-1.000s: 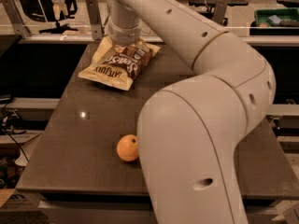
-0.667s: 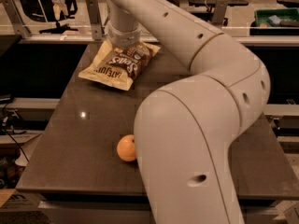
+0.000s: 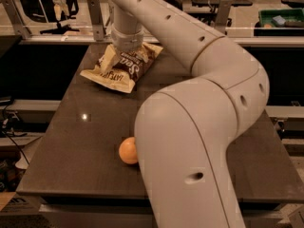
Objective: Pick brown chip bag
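1. Brown chip bag (image 3: pixel 115 75): lies on the table (image 3: pixel 71 141), far-left area. Its far end is close to the table's far edge and its near-left corner points toward the left edge. White lettering faces up.
2. Gripper (image 3: pixel 126 54): directly over the bag's far end, pointing down and meeting the bag's top surface. Open/closed state: at least partly open; cannot tell whether it is closing, since the wrist and crumpled foil hide much of it.
3. The gripper's left finger reaches down onto the bag; the bag lies flat.
4. Arm (image 3: pixel 204 94): runs from the gripper back to the right, then down through the view's centre-right, covering much of the table's right half.
5. Orange (image 3: pixel 127 150): near the front edge, well apart from the bag, just beside the arm's lower link and partly hidden by it.
6. Open room: bare tabletop between bag and orange, and along the left side.
7. Beyond the far edge: metal rail (image 3: pixel 57 37) w/ upright posts.
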You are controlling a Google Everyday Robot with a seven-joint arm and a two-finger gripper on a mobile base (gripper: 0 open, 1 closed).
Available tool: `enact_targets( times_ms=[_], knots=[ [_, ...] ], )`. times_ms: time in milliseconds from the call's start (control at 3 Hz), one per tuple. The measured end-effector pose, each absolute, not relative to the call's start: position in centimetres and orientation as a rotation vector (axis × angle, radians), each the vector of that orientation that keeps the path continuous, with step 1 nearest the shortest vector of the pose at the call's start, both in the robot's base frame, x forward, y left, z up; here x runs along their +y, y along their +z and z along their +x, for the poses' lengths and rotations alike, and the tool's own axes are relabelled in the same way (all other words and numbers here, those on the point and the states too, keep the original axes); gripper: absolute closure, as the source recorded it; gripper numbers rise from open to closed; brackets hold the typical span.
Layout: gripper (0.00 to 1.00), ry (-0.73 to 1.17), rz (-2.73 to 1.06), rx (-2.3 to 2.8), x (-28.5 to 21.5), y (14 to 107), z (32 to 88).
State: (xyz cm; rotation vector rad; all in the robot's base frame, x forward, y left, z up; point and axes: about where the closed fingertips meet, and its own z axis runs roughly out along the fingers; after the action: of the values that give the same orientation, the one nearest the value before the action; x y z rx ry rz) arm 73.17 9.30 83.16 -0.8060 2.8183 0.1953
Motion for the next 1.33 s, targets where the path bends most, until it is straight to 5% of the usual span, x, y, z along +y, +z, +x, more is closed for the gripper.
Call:
enact_targets(
  times_ms=[667, 1000, 1333],
  knots=[
    [0.87, 0.216, -0.807, 2.817, 9.2, 83.5, 73.1],
    [1.00, 0.216, -0.807, 2.817, 9.2, 83.6, 73.1],
    [1.00, 0.230, -0.828, 2.746, 7.6, 86.3, 73.0]
  ],
)
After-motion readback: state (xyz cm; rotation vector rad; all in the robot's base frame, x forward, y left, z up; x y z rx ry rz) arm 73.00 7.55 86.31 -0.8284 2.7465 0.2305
